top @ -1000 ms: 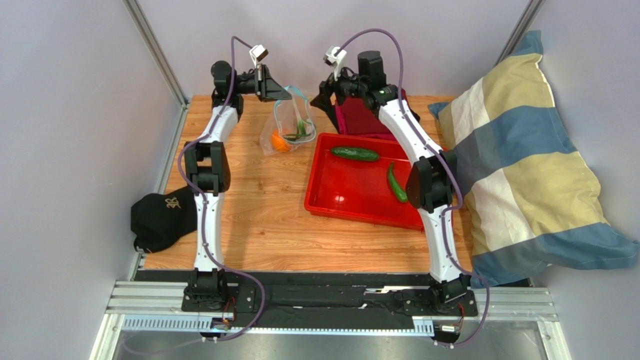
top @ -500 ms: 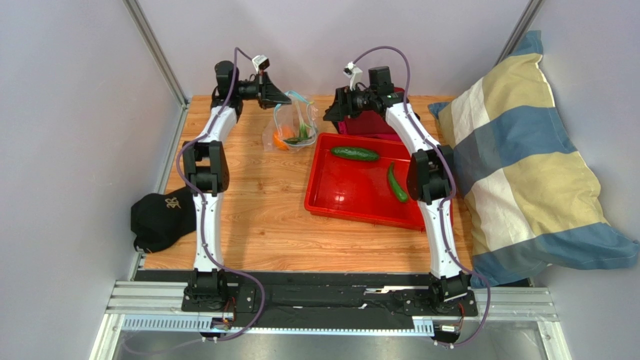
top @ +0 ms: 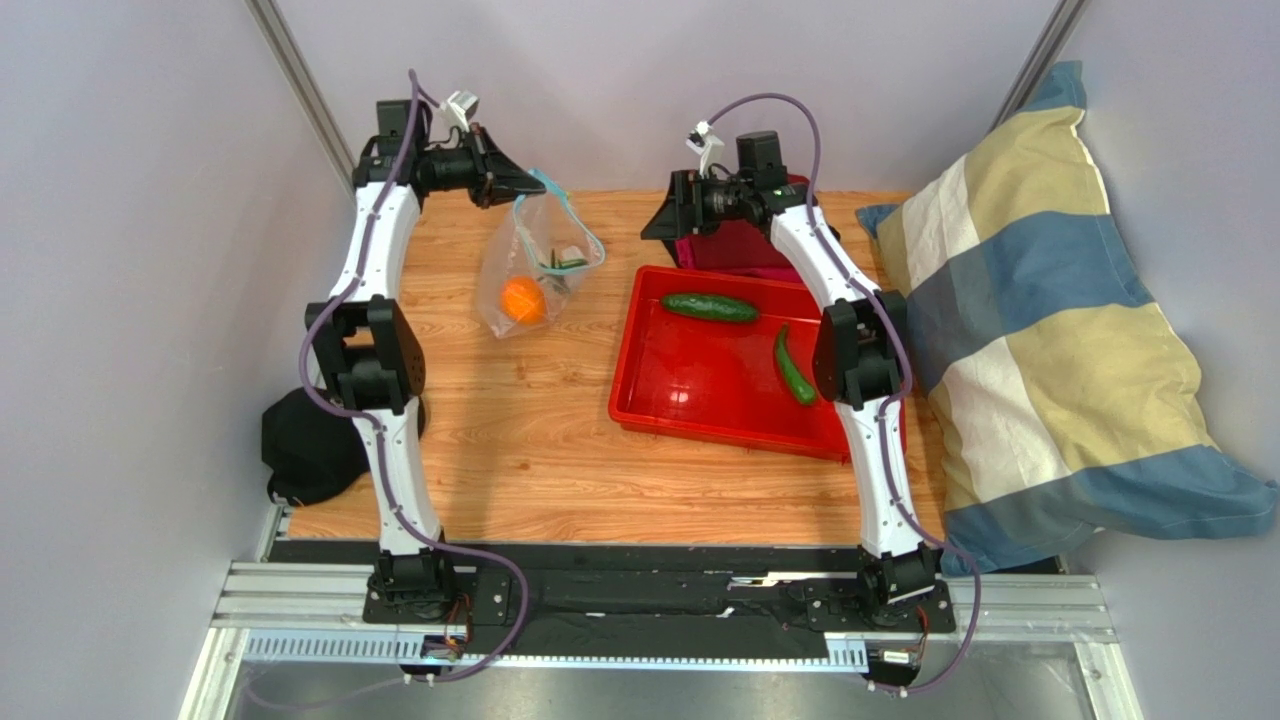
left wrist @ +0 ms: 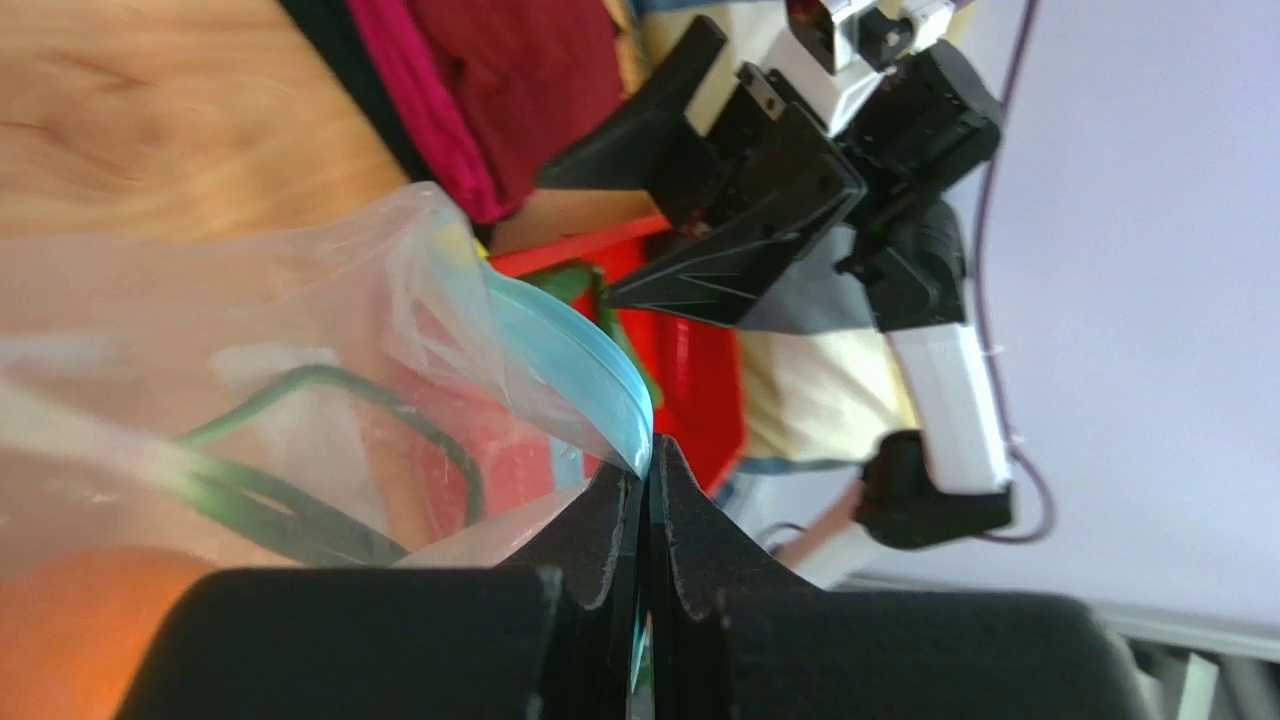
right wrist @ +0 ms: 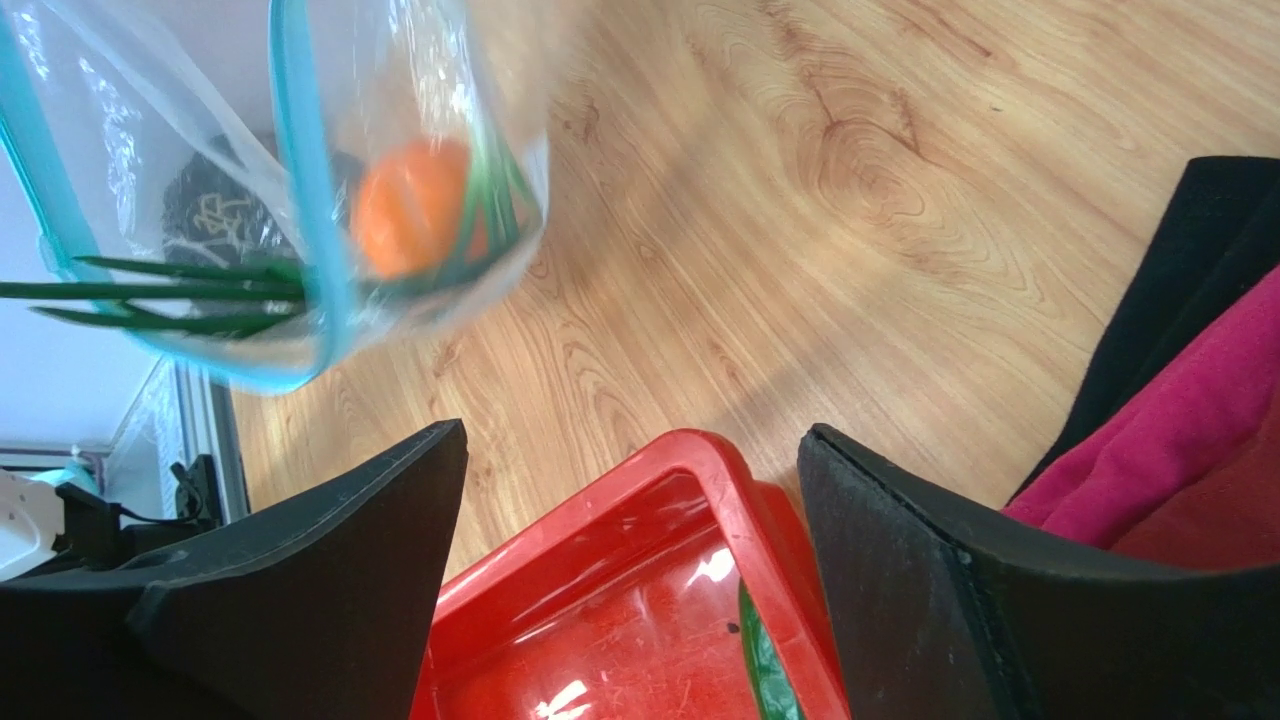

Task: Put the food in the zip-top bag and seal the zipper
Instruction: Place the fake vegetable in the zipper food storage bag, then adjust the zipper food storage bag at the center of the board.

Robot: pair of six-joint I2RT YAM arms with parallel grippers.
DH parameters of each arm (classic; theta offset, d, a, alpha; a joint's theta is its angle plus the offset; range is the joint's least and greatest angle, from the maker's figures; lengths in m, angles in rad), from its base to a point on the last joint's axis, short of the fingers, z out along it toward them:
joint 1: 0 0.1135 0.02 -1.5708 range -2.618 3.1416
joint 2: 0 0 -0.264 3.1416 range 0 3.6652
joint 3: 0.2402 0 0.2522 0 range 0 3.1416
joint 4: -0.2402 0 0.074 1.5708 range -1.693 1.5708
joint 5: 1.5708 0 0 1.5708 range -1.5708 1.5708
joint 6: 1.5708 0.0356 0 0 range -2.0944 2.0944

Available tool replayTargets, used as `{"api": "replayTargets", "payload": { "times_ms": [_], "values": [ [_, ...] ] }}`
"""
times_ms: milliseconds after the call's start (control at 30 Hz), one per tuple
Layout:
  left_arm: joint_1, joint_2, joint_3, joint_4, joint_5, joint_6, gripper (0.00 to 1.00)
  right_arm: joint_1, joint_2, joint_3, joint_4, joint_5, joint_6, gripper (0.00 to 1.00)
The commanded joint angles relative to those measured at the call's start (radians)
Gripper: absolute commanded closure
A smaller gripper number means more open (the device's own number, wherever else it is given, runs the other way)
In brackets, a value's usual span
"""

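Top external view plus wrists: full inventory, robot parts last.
zip-top bag: 1, clear, hanging from the left gripper over the table's far left
zipper: 1, bluish, along the bag's mouth, not sealed
orange fruit: 1, orange, inside the bag
green onion: 1, green, inside the bag
long green vegetables: 2, green, in the red tray
red tray: 1, red, table centre-right
cloth: 1, magenta-red, behind the tray
cap: 1, black, table's near-left edge
pillow: 1, blue, yellow and white stripes, right of the table
table: 1, wood
left gripper: shut on the bag's mouth edge
right gripper: open, empty, near the tray's far-left corner
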Motion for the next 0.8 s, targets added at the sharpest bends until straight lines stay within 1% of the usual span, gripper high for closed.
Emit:
{"api": "replayTargets", "payload": {
  "times_ms": [0,33,100,133,167,300,367,467,633,767],
  "values": [
    [-0.041,-0.104,0.084,-0.257,-0.219,0.311,1.0,0.004,-0.063,0.052,0.01,-0.04,0.034,0.14],
    [-0.042,-0.104,0.126,-0.267,-0.293,0.361,1.0,0.006,-0.065,0.053,0.011,-0.04,0.037,0.14],
    [-0.088,-0.114,0.157,-0.264,-0.363,0.412,1.0,0.009,-0.074,0.053,0.019,-0.034,0.037,0.14],
    [-0.119,-0.127,0.176,-0.264,-0.45,0.458,1.0,0.009,-0.076,0.05,0.021,-0.031,0.037,0.14],
    [-0.128,-0.131,0.183,-0.262,-0.476,0.478,1.0,0.01,-0.079,0.05,0.028,-0.029,0.037,0.14],
    [-0.149,-0.139,0.196,-0.238,-0.507,0.512,1.0,0.015,-0.082,0.053,0.073,0.023,0.044,0.14],
    [-0.15,-0.134,0.209,-0.236,-0.506,0.515,1.0,0.02,-0.08,0.059,0.128,0.029,0.074,0.14],
    [-0.159,-0.121,0.258,-0.235,-0.483,0.544,1.0,0.036,-0.068,0.093,0.154,0.03,0.073,0.14],
    [-0.205,-0.131,0.291,-0.216,-0.544,0.65,1.0,0.06,-0.086,0.098,0.168,0.011,0.021,0.14],
    [-0.217,-0.164,0.242,-0.158,-0.627,0.652,1.0,0.061,-0.148,0.041,0.172,0.078,-0.018,0.14]
  ]
}}
